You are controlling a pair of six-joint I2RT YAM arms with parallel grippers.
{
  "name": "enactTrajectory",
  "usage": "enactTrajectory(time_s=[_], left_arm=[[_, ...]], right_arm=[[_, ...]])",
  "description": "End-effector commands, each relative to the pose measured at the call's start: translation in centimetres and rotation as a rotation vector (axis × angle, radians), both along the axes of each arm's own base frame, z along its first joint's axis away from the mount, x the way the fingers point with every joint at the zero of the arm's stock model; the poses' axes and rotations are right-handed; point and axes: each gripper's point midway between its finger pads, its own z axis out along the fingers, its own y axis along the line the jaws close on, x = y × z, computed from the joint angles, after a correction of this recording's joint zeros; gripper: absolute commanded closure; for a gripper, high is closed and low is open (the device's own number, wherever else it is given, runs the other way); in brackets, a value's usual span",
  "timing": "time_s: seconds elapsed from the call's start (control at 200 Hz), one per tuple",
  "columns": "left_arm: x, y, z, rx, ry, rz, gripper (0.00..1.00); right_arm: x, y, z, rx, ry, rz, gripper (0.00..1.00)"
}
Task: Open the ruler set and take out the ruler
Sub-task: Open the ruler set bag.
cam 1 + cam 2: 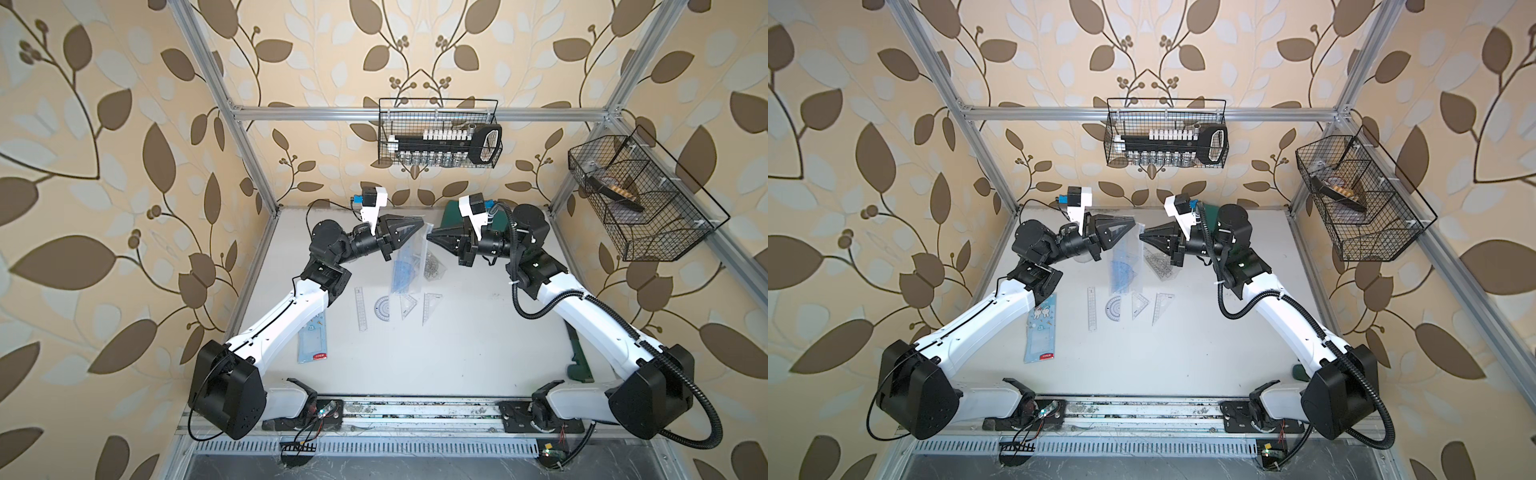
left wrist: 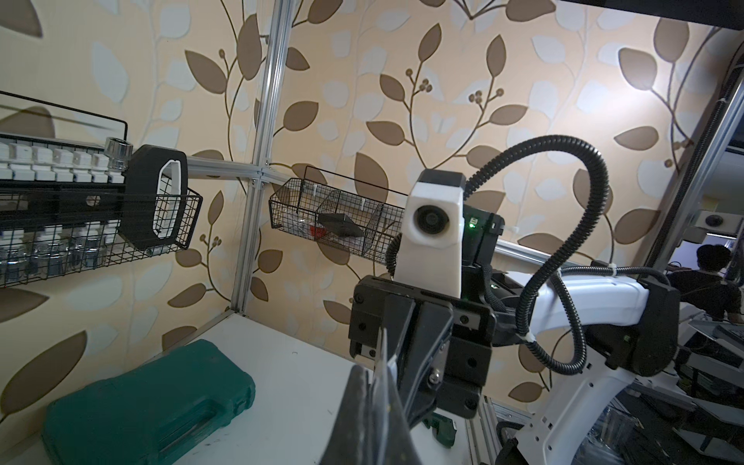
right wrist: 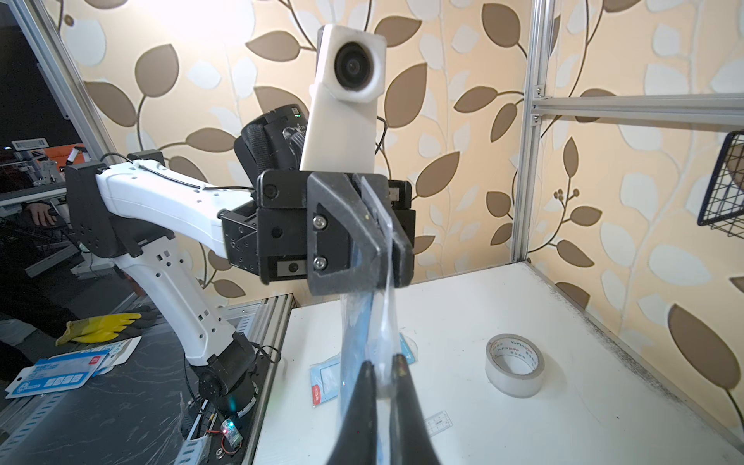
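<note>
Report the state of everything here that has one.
left gripper, shut on the pouch
right gripper, shut on the pouch
pouch, held up between both, blue rulers inside
clear ruler, flat on the table
green case, closed
tape roll, lying flat

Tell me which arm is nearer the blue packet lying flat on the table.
Left. The left arm passes right beside the blue packet, near the table's left edge; the right arm is on the opposite side.
</note>
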Motion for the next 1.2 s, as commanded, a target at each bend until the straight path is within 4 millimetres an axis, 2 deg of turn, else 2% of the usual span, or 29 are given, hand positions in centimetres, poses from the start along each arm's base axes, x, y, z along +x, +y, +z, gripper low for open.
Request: enactTrajectory(time_s=[0.0,0.31,1.195], left_arm=[[-1.7,1.9,5.9,-0.136,-0.178,0.035,1.0],[-2.6,2.3,6.7,-0.16,-0.192,0.024,1.0],[-3.3,3.9,10.3,-0.229,-0.275,0.062,1.0]], right_arm=[[0.1,0.6,-2.0,-0.033,0.075,0.023,0.95],[0.8,0.3,-2.2,-0.058,0.069,-0.028,0.94],[-0.6,0.6,-2.6,-0.061,0.091,0.028,0.94]])
